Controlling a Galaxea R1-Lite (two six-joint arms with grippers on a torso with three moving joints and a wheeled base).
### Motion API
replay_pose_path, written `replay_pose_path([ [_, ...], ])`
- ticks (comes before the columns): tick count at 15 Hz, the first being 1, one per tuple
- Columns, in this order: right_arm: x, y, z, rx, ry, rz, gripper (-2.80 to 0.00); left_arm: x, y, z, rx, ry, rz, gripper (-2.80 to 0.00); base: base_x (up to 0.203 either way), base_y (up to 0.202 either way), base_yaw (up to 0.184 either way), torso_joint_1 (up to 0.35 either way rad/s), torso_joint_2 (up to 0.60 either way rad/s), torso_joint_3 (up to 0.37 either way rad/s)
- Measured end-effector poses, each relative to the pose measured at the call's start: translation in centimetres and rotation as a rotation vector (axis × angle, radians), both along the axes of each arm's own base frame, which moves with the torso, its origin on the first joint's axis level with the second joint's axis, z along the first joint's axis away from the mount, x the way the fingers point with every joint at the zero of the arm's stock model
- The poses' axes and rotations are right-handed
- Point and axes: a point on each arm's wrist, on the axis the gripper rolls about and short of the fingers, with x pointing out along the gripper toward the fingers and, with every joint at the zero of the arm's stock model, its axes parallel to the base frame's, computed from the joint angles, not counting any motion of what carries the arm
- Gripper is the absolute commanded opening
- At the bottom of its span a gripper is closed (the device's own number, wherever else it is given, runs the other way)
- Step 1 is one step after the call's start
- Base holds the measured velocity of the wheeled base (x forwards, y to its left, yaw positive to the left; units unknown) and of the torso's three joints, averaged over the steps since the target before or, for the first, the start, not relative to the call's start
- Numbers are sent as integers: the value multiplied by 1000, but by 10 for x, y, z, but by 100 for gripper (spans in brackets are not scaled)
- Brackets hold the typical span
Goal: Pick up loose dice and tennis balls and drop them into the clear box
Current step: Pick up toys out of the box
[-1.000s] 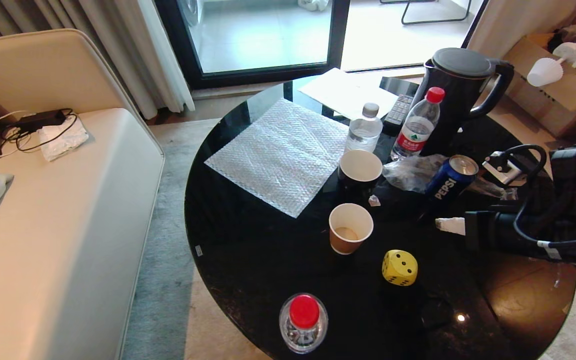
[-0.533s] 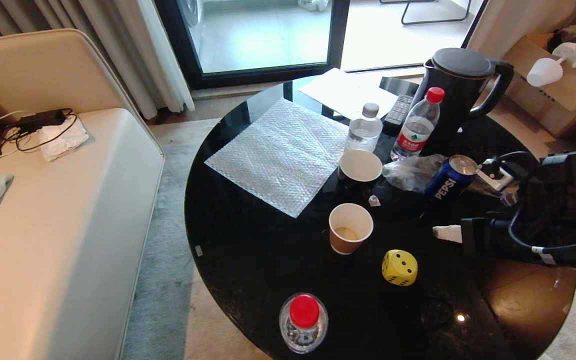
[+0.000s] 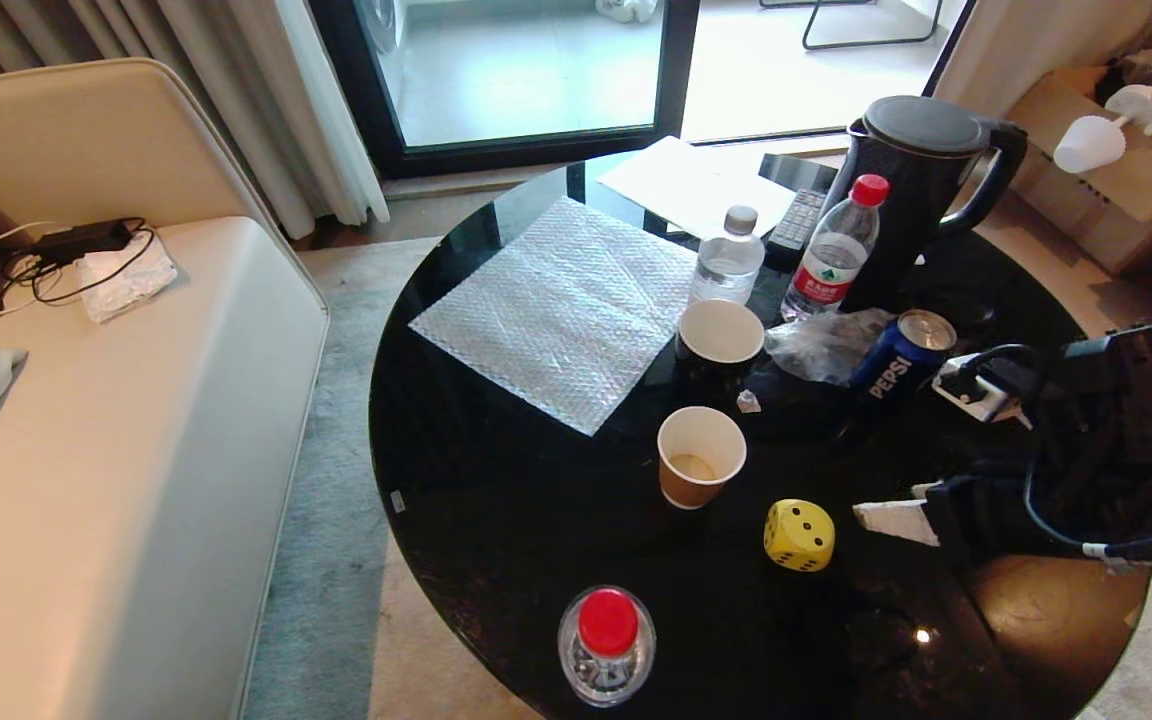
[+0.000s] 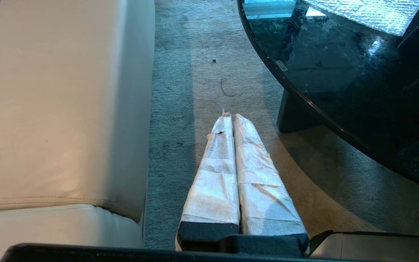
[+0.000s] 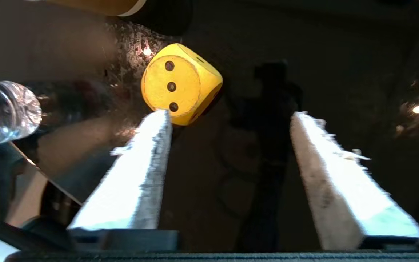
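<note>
A yellow die (image 3: 799,535) with black pips rests on the black round table (image 3: 516,530), near its front edge. My right gripper (image 3: 884,512) hovers just to the die's right, apart from it. In the right wrist view the right gripper (image 5: 230,115) is open and empty, and the die (image 5: 180,83) lies just beyond one white-wrapped fingertip (image 5: 160,120). My left gripper (image 4: 230,117) is parked over the carpet beside the table, shut on nothing. The tennis balls and the clear box are out of view.
A brown paper cup (image 3: 701,457) stands just behind the die and a red-capped bottle (image 3: 607,645) is at the front edge. Behind them are a Pepsi can (image 3: 901,365), a black cup (image 3: 721,345), a kettle (image 3: 921,190) and bubble wrap (image 3: 561,310). A sofa (image 3: 116,400) is on the left.
My right gripper has opened and come nearer the table's front edge, level with the yellow die. The die and the left arm have not moved.
</note>
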Motion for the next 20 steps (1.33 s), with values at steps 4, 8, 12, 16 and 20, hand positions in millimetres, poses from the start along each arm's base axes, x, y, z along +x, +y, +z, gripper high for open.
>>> replay_pose_path([
  [4,-6,-2,-9,-188,-8,93,0,0,0,0,0,0,0,-280,0,0,0,0,0,0],
  [8,-6,-2,-10,-199,-8,103,0,0,0,0,0,0,0,-280,0,0,0,0,0,0],
  [12,-6,11,-18,-235,-2,286,0,0,0,0,0,0,0,-280,0,0,0,0,0,0],
  [16,-1,23,-29,-210,19,429,0,0,0,0,0,0,0,-280,0,0,0,0,0,0],
  [20,4,26,-36,-216,41,441,0,0,0,0,0,0,0,-280,0,0,0,0,0,0],
])
